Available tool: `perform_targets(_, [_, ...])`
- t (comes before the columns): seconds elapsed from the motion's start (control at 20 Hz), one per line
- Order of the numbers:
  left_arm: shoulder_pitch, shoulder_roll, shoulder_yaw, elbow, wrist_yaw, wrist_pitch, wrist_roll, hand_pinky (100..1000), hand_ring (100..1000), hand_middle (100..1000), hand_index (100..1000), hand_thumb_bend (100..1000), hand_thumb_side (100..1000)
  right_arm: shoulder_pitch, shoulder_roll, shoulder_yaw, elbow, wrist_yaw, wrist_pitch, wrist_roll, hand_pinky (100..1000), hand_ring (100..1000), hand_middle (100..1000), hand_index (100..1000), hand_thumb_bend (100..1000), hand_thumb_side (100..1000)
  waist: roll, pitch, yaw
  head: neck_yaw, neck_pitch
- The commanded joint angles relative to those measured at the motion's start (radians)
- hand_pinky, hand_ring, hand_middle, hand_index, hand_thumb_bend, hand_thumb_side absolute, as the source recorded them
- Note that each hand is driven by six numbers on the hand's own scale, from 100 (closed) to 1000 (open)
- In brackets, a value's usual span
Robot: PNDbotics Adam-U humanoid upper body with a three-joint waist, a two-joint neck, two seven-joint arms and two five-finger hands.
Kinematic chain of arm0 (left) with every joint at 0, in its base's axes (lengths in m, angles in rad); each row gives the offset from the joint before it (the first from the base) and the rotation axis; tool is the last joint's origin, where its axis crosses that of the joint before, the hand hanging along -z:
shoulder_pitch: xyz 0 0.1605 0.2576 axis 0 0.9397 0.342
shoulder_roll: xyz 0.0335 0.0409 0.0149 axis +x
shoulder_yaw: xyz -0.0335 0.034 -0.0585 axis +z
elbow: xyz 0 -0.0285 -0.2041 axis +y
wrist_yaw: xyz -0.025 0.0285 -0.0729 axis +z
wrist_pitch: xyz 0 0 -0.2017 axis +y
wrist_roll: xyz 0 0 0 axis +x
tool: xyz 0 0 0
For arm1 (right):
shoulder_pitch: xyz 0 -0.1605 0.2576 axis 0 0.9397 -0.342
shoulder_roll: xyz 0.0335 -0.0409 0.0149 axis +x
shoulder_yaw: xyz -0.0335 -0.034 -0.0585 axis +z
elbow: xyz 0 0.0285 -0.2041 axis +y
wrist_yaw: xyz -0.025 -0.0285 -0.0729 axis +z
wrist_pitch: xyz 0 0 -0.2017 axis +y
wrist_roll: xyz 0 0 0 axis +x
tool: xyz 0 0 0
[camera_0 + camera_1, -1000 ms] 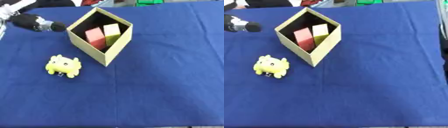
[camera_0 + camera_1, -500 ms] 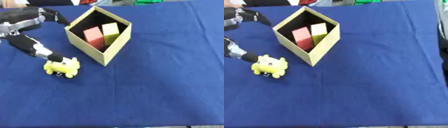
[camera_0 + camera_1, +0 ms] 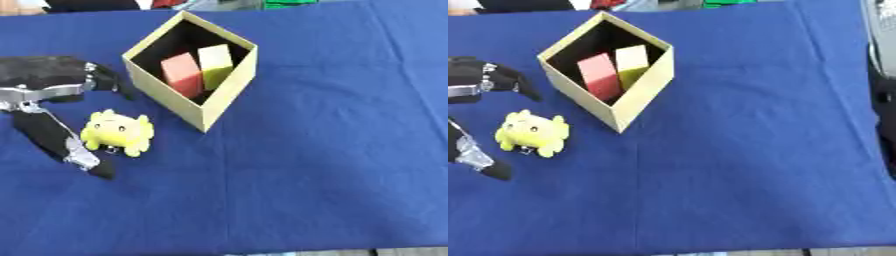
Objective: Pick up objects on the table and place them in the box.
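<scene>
Reaching in from the left, your left hand [image 3: 52, 100] spreads released fingers around the yellow toy [image 3: 117, 132] on the blue cloth [image 3: 332, 150], beside the box [image 3: 229, 95] holding two blocks [image 3: 199, 70].

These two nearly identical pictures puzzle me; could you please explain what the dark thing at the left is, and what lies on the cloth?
Both pictures come from a stereo camera in a humanoid robot's head, looking down. The black and silver shape is the robot's left hand, open, its fingers and thumb spread on either side of a small yellow plush toy and holding nothing yet. Beside it on the blue tablecloth stands an open cardboard box containing a red block and a yellow block. The right hand is partly in sight at the right edge of the right eye's picture.
</scene>
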Motion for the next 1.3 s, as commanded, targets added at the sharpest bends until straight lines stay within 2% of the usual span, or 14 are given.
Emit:
perform_targets(0.05, [0.002, 0.038, 0.007, -0.012, -0.047, 0.024, 0.011, 838, 804, 756, 850, 897, 745, -0.019, -0.017, -0.01, -0.017, -0.005, 0.001, 0.0, 899, 838, 778, 818, 100, 889, -0.003, -0.016, 0.001, -0.002, -0.01])
perform_targets(0.1, [0.007, 0.037, 0.008, -0.01, -0.067, 0.031, 0.025, 838, 805, 758, 851, 896, 745, -0.019, -0.016, -0.011, -0.018, -0.006, 0.001, 0.0, 899, 838, 778, 818, 100, 890, -0.003, -0.016, 0.001, -0.002, -0.011])
perform_targets(0.35, [0.018, 0.018, -0.003, 0.007, -0.135, 0.057, 0.105, 830, 816, 807, 885, 753, 737, -0.018, -0.016, -0.011, -0.016, -0.008, 0.003, 0.002, 899, 838, 778, 818, 100, 893, -0.007, -0.013, -0.001, -0.002, -0.015])
perform_targets(0.6, [0.008, -0.006, -0.018, 0.047, -0.177, 0.07, 0.159, 829, 824, 832, 896, 696, 741, -0.02, -0.015, -0.012, -0.015, -0.012, 0.004, 0.007, 900, 839, 778, 817, 100, 895, -0.01, -0.008, -0.005, 0.002, -0.018])
perform_targets(1.1, [-0.012, -0.044, -0.046, 0.164, -0.24, 0.044, 0.196, 819, 818, 822, 874, 607, 712, -0.024, -0.012, -0.015, -0.018, -0.019, 0.007, 0.005, 900, 838, 778, 818, 100, 897, -0.013, 0.003, -0.014, 0.006, -0.028])
perform_targets(1.3, [-0.018, -0.052, -0.053, 0.192, -0.252, 0.029, 0.189, 815, 815, 814, 868, 577, 636, -0.024, -0.01, -0.015, -0.019, -0.022, 0.008, 0.004, 900, 838, 777, 819, 100, 898, -0.013, 0.007, -0.016, 0.007, -0.031])
